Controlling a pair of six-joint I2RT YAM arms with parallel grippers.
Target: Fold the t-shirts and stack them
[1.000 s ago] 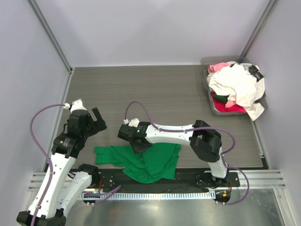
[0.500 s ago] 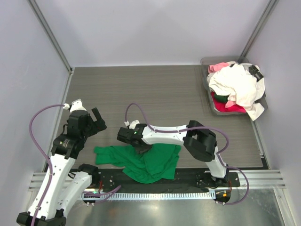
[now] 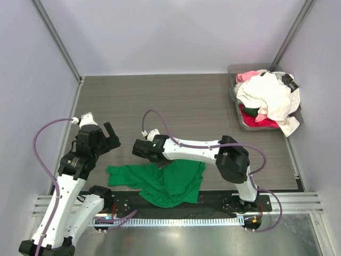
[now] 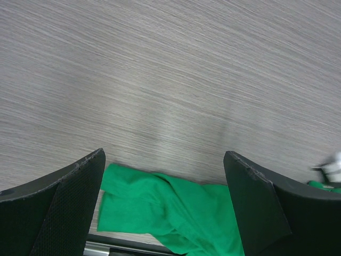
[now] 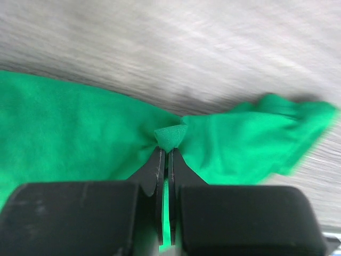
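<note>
A bright green t-shirt (image 3: 168,184) lies crumpled on the table near the front edge. My right gripper (image 3: 157,159) is shut on a pinch of its top edge; in the right wrist view the cloth (image 5: 80,133) bunches at the closed gripper (image 5: 168,150). My left gripper (image 3: 113,137) is open and empty, held above the table to the left of the shirt. In the left wrist view the shirt's sleeve (image 4: 160,208) shows below, between the spread fingers (image 4: 64,208). White, pink and red t-shirts (image 3: 269,96) are piled in a bin at the back right.
A clear plastic bin (image 3: 239,122) holds the shirt pile at the table's back right. A metal rail (image 3: 181,216) runs along the near edge by the arm bases. Grey walls enclose the wood-grain table (image 3: 176,101).
My right gripper has lifted slightly and moved back with the green cloth pinched in it. The left arm has not moved.
</note>
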